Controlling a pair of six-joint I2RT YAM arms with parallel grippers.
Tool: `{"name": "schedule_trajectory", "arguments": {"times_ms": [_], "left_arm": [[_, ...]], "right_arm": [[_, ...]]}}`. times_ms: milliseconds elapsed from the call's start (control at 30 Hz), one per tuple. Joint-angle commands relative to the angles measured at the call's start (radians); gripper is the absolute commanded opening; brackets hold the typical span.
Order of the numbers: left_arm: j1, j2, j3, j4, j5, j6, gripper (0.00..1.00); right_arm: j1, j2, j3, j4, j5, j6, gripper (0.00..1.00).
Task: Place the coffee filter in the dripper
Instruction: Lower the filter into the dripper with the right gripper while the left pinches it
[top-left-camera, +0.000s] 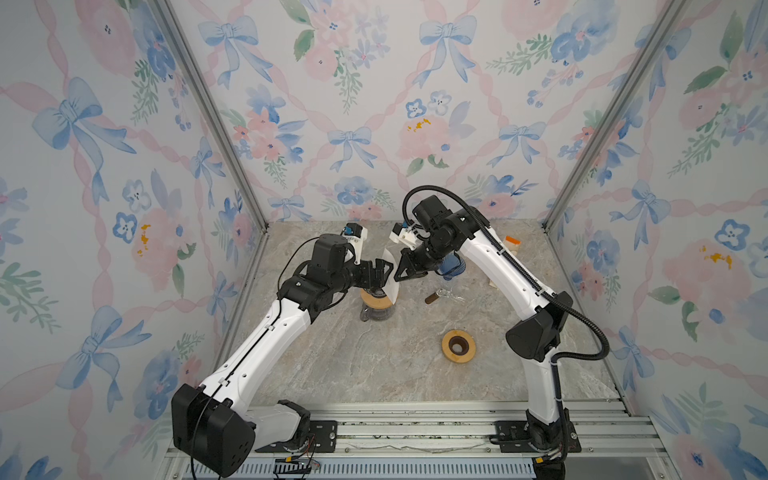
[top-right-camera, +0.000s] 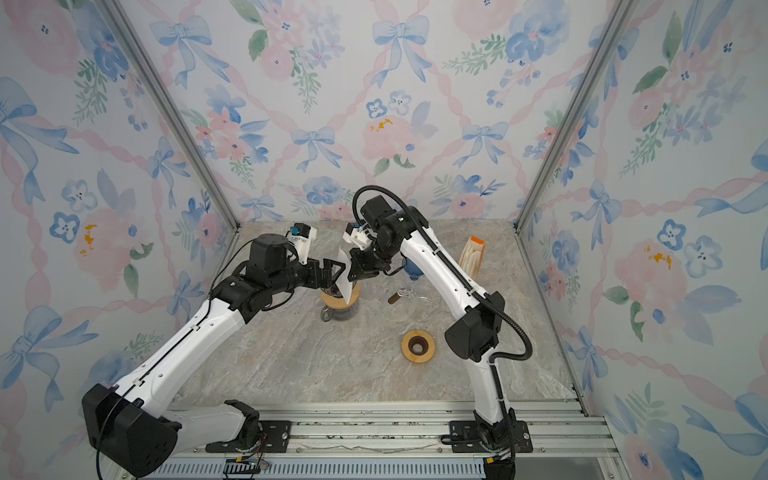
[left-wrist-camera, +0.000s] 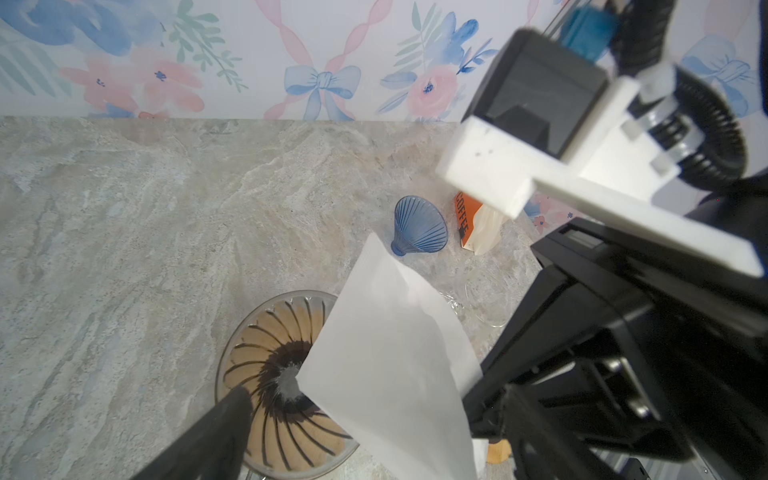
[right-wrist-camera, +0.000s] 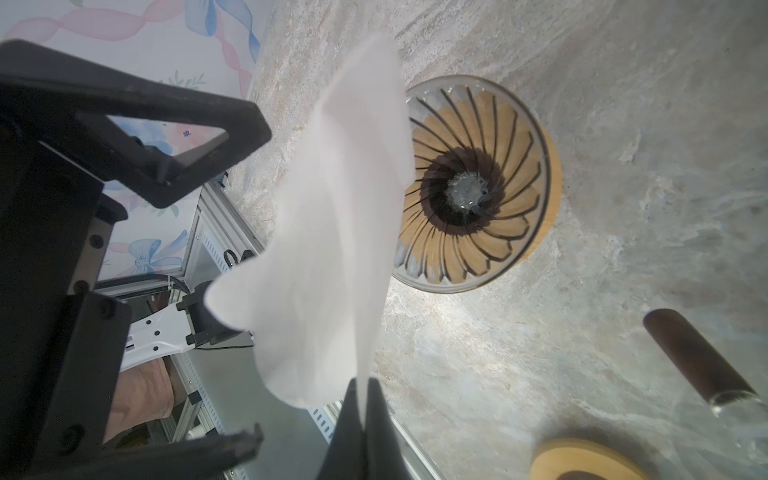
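In both top views the right tool (top-left-camera: 402, 272) (top-right-camera: 353, 272) is pinching the white coffee filter (top-left-camera: 392, 286) (top-right-camera: 345, 286). The paper is hanging just beneath it over the glass dripper (top-left-camera: 376, 302) (top-right-camera: 337, 298), which is standing on the glass carafe. The left tool (top-left-camera: 386, 272) (top-right-camera: 337, 270) is facing it, spread wide, just beside the paper.

In the left wrist view the filter (left-wrist-camera: 386, 353) is dangling beyond the left tool, its tip showing over the dripper (left-wrist-camera: 270, 353); whether they are touching, I cannot tell.

In the right wrist view the right tool (right-wrist-camera: 361, 395) is pressing together on the filter's (right-wrist-camera: 332, 228) edge. The dripper (right-wrist-camera: 478, 183) is sitting beyond the paper, and the left tool's fingers (right-wrist-camera: 166, 137) are gaping on its other side.
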Motion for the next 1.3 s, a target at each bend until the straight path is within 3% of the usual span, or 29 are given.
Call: {"name": "schedule_trajectory", "arguments": {"times_ms": [0,800,1033,1267], "left_arm": [[-0.003,0.018,0.009,0.002,0.002,-0.028,0.92],[0.046,0.057,-0.06,-0.021,-0.05,-0.04,0.62],[0.06,0.054,-0.077,-0.029,-0.061,-0.035,0.6],[0.064,0.059,-0.088,-0.029,-0.061,-0.031,0.59]], "right_arm": [[0.011,0.011,-0.027,0.045,0.001,0.056,0.0],[-0.002,0.03,-0.057,0.113,-0.014,0.11,0.01],[-0.001,0.028,-0.07,0.128,-0.005,0.107,0.07],[0.003,0.003,-0.107,0.175,0.086,0.11,0.15]]}}
